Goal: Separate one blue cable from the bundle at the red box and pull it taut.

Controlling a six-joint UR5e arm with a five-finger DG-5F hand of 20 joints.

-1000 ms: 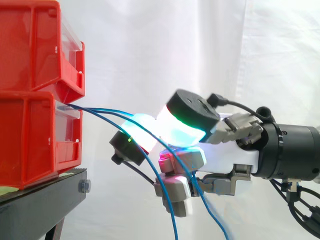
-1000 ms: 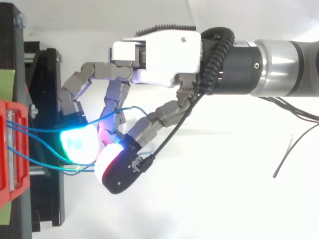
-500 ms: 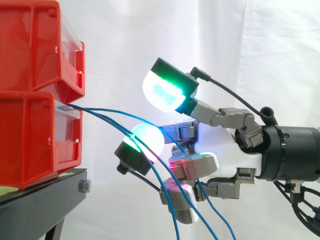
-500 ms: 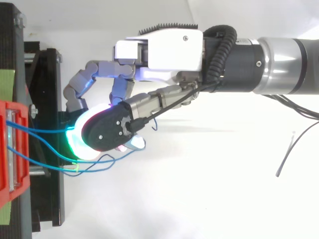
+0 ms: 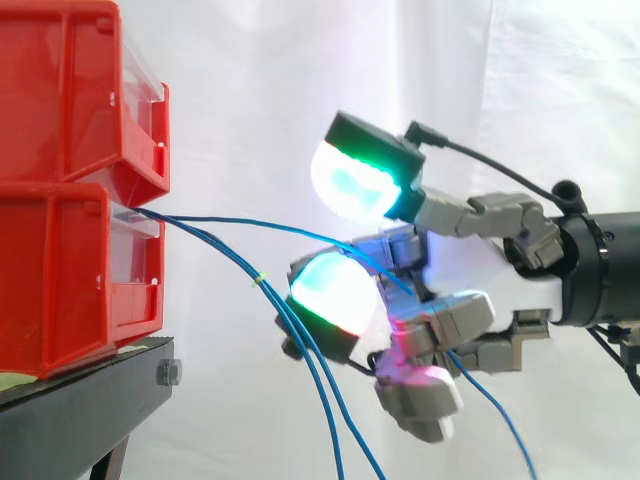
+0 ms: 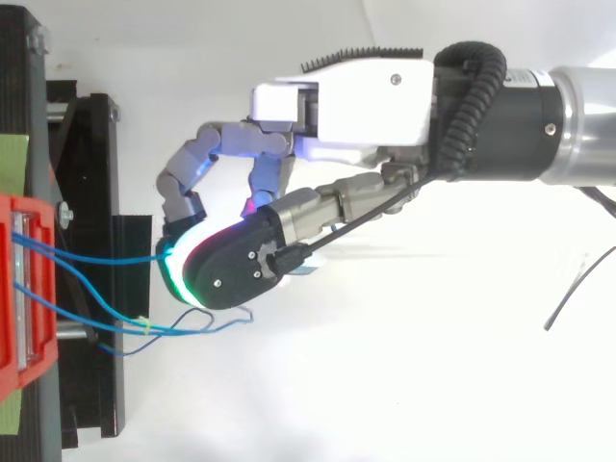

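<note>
side view: two stacked red plastic bins point(image 5: 60, 280) sit at the left on a black metal stand point(image 5: 80, 400), in front of a white curtain point(image 5: 300, 80). thin blue cables come out of the front of the lower bin. one thin blue cable point(image 5: 240, 221) runs almost level and fairly straight to the right, apart from the rest, and passes over a cyan-green glowing fingertip point(image 5: 338, 292) into the hand point(image 5: 480, 270). it comes out again below the curled fingers and hangs down toward the lower right. the fingers are curled round this cable, while the thumb's green-white pad point(image 5: 355, 182) is lifted above them and clear of the wire. the exact spot where the cable is caught is hidden behind the pad, so it looks hooked rather than clearly pinched. the two loose blue cables point(image 5: 245, 273) droop from the bin down past the hand, with a small yellow-green mark point(image 5: 258, 281) on them.

top view: the hand point(image 6: 346, 101) reaches in from the right, with its fingers bent toward the stand point(image 6: 91, 192). the separated cable point(image 6: 96, 260) runs from the red bin point(image 6: 19, 289) to the glowing pads. the loose ones point(image 6: 87, 306) lie lower in the view and end in a slack loop under the thumb.
</note>
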